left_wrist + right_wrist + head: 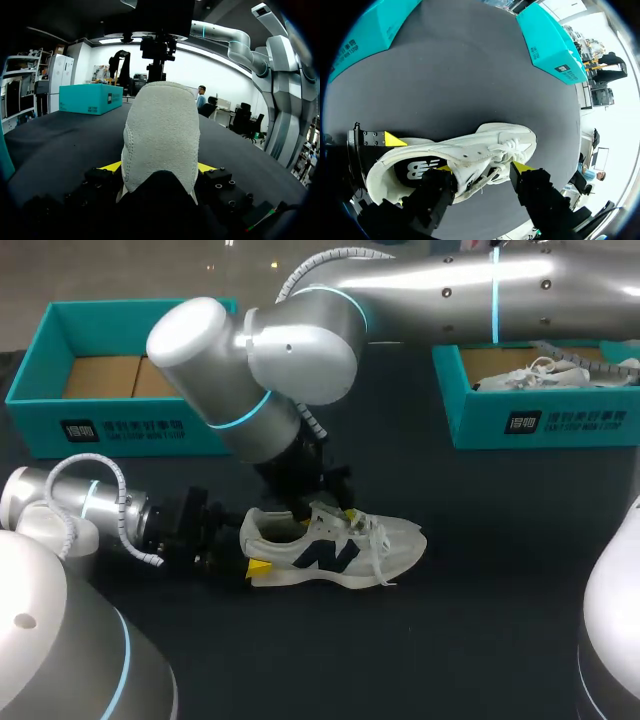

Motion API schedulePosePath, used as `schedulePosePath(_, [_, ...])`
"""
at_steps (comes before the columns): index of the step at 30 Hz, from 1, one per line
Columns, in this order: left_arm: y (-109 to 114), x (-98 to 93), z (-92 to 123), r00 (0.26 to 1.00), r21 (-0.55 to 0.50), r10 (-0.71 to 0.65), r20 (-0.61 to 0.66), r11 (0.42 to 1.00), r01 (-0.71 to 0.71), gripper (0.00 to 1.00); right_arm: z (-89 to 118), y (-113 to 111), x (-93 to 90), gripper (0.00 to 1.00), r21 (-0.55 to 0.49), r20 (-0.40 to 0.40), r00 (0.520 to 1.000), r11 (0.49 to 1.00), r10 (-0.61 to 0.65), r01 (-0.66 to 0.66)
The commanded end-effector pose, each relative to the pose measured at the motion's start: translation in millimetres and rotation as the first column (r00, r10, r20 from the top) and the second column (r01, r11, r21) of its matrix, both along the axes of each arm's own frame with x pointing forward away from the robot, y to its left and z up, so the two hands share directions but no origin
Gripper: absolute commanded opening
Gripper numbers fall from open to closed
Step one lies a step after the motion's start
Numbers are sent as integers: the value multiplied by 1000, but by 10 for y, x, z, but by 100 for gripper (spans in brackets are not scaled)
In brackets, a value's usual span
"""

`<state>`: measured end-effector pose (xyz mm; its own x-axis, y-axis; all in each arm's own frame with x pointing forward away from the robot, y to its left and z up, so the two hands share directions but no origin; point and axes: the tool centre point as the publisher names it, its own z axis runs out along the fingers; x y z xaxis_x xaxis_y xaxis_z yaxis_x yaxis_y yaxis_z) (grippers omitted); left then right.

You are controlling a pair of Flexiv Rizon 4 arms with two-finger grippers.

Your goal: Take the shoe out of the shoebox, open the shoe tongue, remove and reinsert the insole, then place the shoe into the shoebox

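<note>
Your white low-top sneaker with a navy side mark (335,548) stands on its sole on the dark counter (500,630), a little toward 6 o'clock from the middle and outside both boxes. Its toe points to 3 o'clock and its heel to 9 o'clock.

Your left claw (159,167) comes in low from 8 o'clock and is clamped on the heel. In the left wrist view the pale grey heel fills the gap, with a yellow fingertip (111,166) against each side of it.

Your right arm (300,350) enters from 2 o'clock and crosses past the middle. Your right claw (482,168) hangs over the sneaker's mouth and its white laces (507,147). That claw is not gripping anything yet, only straddling the upper as it closes.

An open teal cardboard shoebox (120,425) sits at 10 o'clock, its brown floor showing. A second teal shoebox (560,425) at 2 o'clock holds another white sneaker (545,375). Both boxes are well apart from the sneaker on the counter.
</note>
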<state>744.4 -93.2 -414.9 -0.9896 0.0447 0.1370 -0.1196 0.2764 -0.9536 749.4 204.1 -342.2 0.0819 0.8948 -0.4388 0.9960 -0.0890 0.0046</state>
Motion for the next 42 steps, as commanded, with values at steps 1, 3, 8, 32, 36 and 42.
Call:
schedulePosePath(1, [-6, -12, -47, 1000, 1, 3, 0, 1000, -3, 0, 68, -89, -32, 35, 19, 73, 983, 986, -166, 165])
schedulePosePath(3, [-6, -12, -47, 1000, 1, 3, 0, 1000, -3, 0, 105, -125, -26, 29, 39, 62, 982, 984, -177, 175])
schedulePosePath(8, [-6, -12, -47, 1000, 1, 3, 0, 1000, -3, 0, 219, -231, 9, 4, 103, 39, 978, 974, -205, 200])
schedulePosePath(32, [-6, -12, -47, 1000, 1, 3, 0, 1000, -3, 0, 123, -1122, 149, 0, 197, 26, 974, 956, -227, 217])
schedulePosePath(36, [-6, -12, -47, 1000, 1, 3, 0, 1000, -3, 0, -1, -1208, 172, 0, 196, 44, 970, 954, -241, 228])
schedulePosePath(42, [-6, -12, -47, 1000, 1, 3, 0, 1000, -3, 0, -136, -1290, 182, 0, 206, 49, 964, 947, -262, 247])
